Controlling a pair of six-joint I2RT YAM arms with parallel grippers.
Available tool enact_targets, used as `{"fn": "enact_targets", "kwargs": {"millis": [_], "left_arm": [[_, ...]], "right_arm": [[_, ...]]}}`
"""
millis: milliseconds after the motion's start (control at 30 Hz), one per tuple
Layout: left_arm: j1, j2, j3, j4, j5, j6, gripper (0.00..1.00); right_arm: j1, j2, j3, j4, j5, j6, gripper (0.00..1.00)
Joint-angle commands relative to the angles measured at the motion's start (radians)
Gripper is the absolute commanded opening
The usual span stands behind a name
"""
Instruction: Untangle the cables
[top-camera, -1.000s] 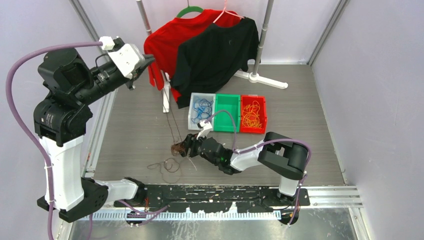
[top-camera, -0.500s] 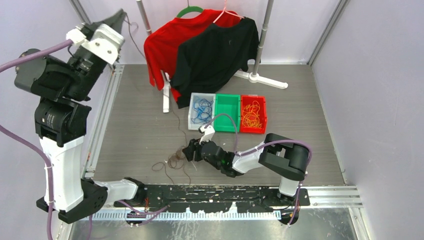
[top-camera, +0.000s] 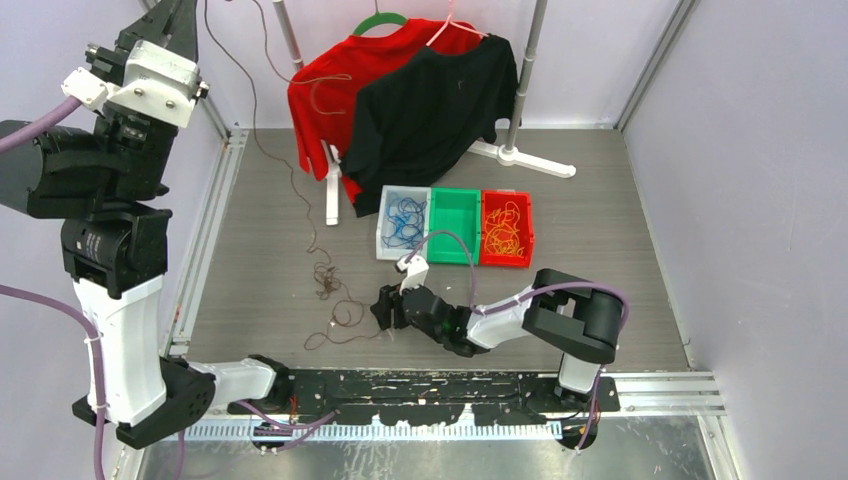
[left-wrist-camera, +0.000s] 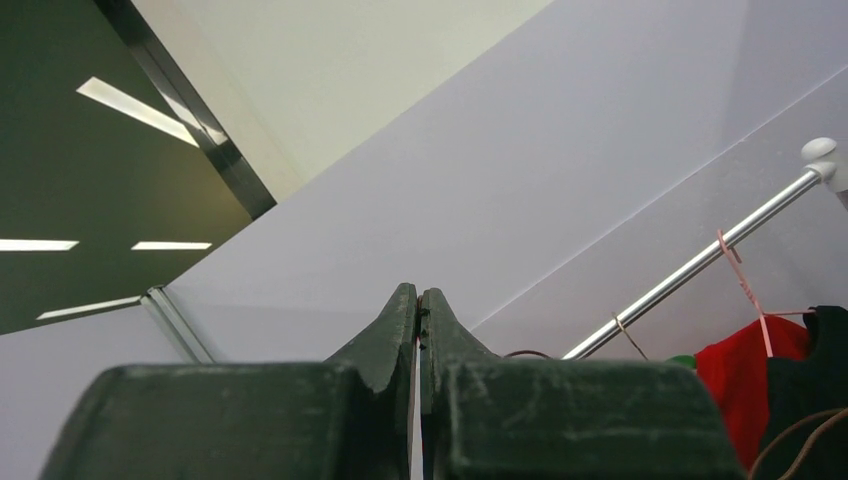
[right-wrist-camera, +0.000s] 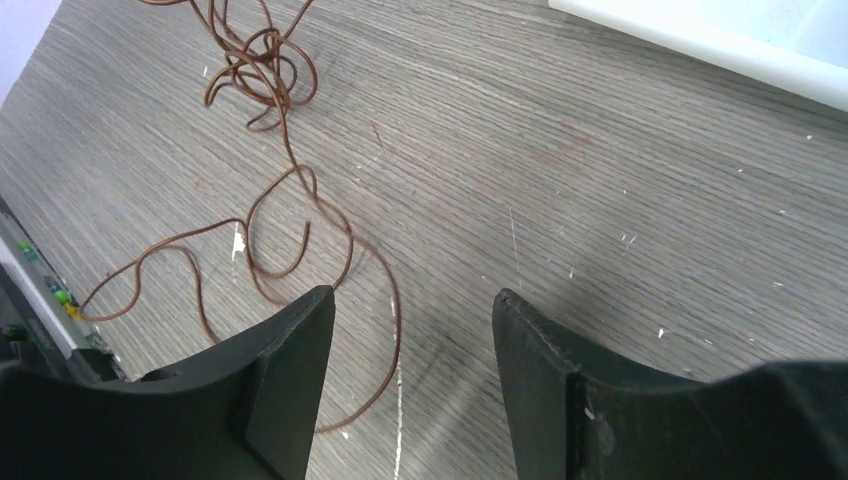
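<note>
On the grey table (top-camera: 620, 230), blue cables (top-camera: 403, 218) and orange cables (top-camera: 505, 232) already lie in the bins (top-camera: 455, 225). Left of the bins, the brown cable (top-camera: 325, 283) is still knotted. The left gripper (left-wrist-camera: 420, 292) appears to pinch one end high, fingers together. The right gripper (right-wrist-camera: 412, 300) hovers beside it, jaws apart.

Location: robotics laboratory test cell. Indicators: plain wall panels (top-camera: 760, 150) in aluminium framing (top-camera: 652, 62), robot arm bases bolted to a black mounting plate (top-camera: 430, 385), and ceiling strip lights (left-wrist-camera: 140, 111) beyond the enclosure.
</note>
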Motion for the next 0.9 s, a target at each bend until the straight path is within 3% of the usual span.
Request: {"fn": "enact_targets", "kwargs": {"millis": [0,133,200,300,400,600,867], "left_arm": [[-0.002,-0.008,0.001,0.075,0.025,-0.031,0.0],[-0.002,-0.012,0.011,0.014,0.074,-0.038,0.0],[-0.001,-0.015,0.009,-0.001,0.09,-0.038,0.0],[-0.002,-0.01,0.02,-0.003,0.1,-0.044,0.0],[-0.002,-0.003,0.04,-0.007,0.109,-0.047,0.0],[-0.003,0.018,0.096,-0.02,0.113,-0.049,0.0],[-0.001,0.048,0.178,-0.024,0.122,-0.028,0.0]], "right_arm": [[0.005,-0.092,0.031,0.02,-0.021,-0.069,0.66],[0.003,-0.246,0.099,-0.05,-0.046,-0.196,0.73],[-0.005,-0.287,0.181,-0.104,-0.135,-0.251,0.79],[-0.011,-0.281,0.299,-0.155,-0.219,-0.343,0.89],[-0.019,-0.217,0.421,-0.215,-0.293,-0.393,0.92],[-0.046,-0.026,0.583,-0.201,-0.309,-0.415,0.91],[-0.061,0.135,0.582,-0.138,-0.277,-0.384,0.74]]}}
